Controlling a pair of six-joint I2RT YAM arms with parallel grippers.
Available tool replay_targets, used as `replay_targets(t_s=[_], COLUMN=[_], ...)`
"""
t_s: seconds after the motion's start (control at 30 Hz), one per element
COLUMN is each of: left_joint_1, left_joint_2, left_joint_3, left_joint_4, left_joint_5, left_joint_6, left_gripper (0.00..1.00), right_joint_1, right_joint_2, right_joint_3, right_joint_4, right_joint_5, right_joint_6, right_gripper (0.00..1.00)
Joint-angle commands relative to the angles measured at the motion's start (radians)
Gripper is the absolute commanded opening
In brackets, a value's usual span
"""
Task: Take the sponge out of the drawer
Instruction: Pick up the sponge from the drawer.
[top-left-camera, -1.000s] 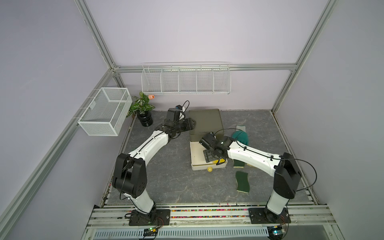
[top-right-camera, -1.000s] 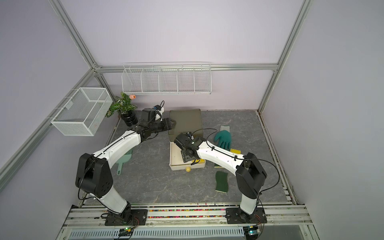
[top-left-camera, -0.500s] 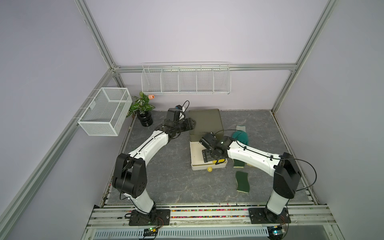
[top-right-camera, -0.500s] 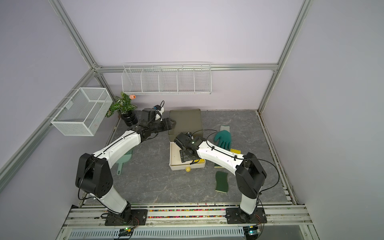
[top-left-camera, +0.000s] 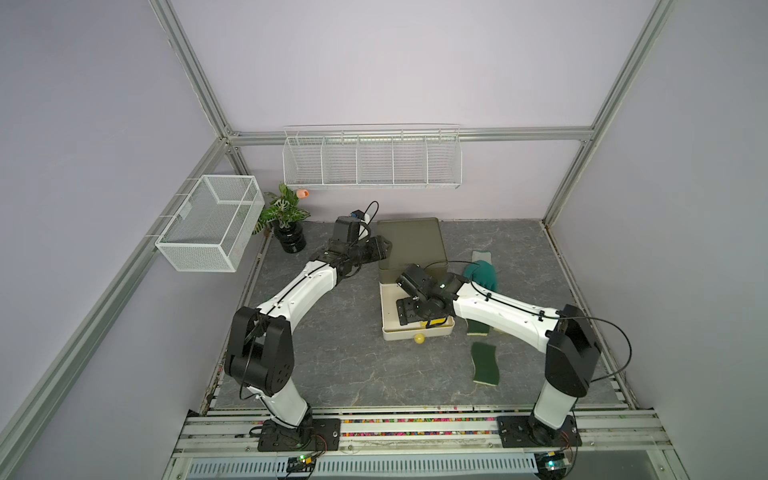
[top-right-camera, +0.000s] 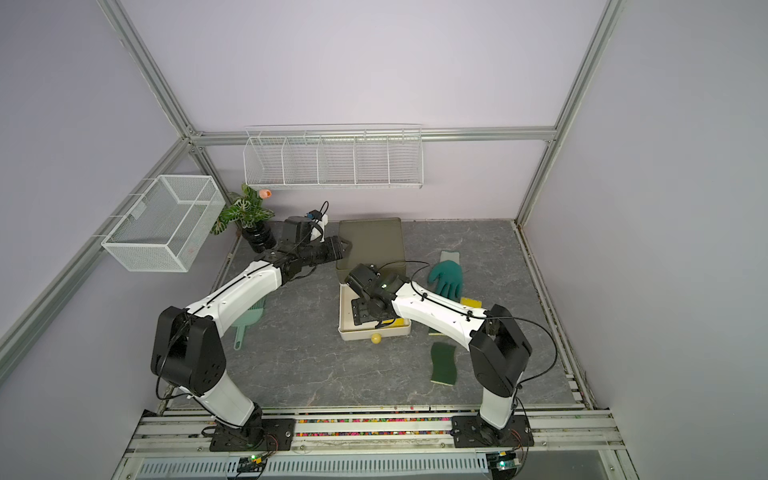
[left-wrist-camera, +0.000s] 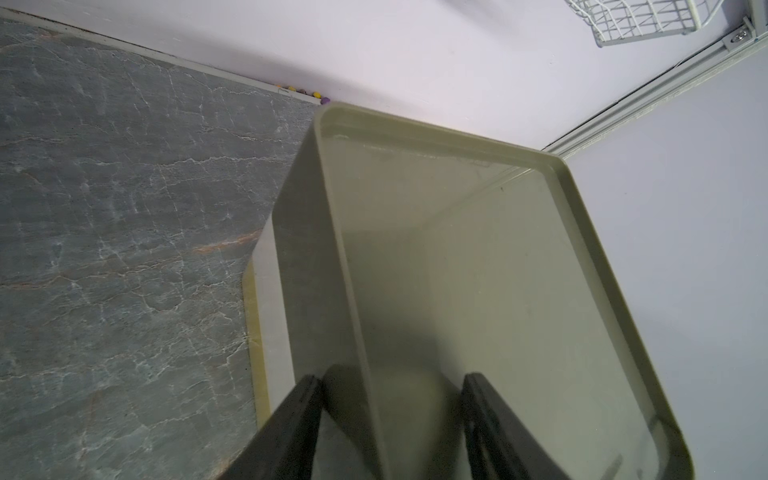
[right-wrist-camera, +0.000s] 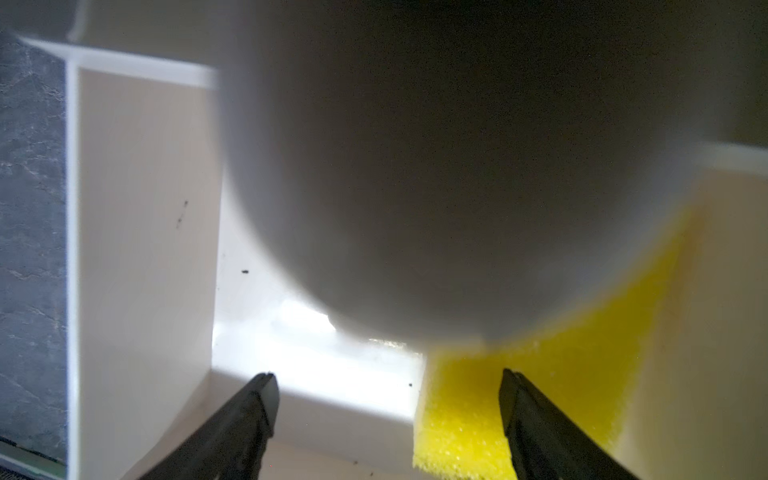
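Right now your right gripper is down inside the pulled-out drawer, its fingers spread wide with nothing clamped between them. The yellow sponge lies on the drawer floor, tucked against the side wall on the right arm's side, near the front wall that carries the yellow knob. In the right wrist view one fingertip overlaps the sponge and the other sits over bare floor, so the sponge is off to one side of the gap, not centred in it. A large grey blur fills much of that view and hides the rest of the sponge; you cannot tell what it is.

Your left gripper straddles a top edge of the olive cabinet, one finger along its side and one over its top; you cannot tell whether it is squeezing. On the table beside the drawer lie a green glove and a dark green scouring pad.
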Motion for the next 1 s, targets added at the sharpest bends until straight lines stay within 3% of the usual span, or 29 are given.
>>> replay_targets(t_s=[0.0, 0.23, 0.53, 0.97], left_joint_1=[-0.025, -0.024, -0.023, -0.025], left_joint_2=[0.048, 0.048, 0.051, 0.053], left_joint_3=[-0.026, -0.029, -0.028, -0.032], left_joint_4=[-0.109, -0.105, -0.097, -0.091], left_joint_5=[0.071, 0.07, 0.074, 0.078], left_joint_6=[0.034, 0.034, 0.022, 0.018], left_gripper=[0.58, 0.58, 0.58, 0.58], right_joint_1=[-0.036, -0.054, -0.041, -0.043], right_joint_2=[0.018, -0.093, -0.066, -0.163], right_joint_3=[-0.058, -0.134, -0.107, -0.062], right_joint_4=[0.077, 0.22, 0.238, 0.04], right_joint_5=[-0.05, -0.154, -0.233, 0.082], right_joint_6=[0.017, 0.009, 0.01, 0.088], right_gripper=[0.89, 0.89, 0.89, 0.89])
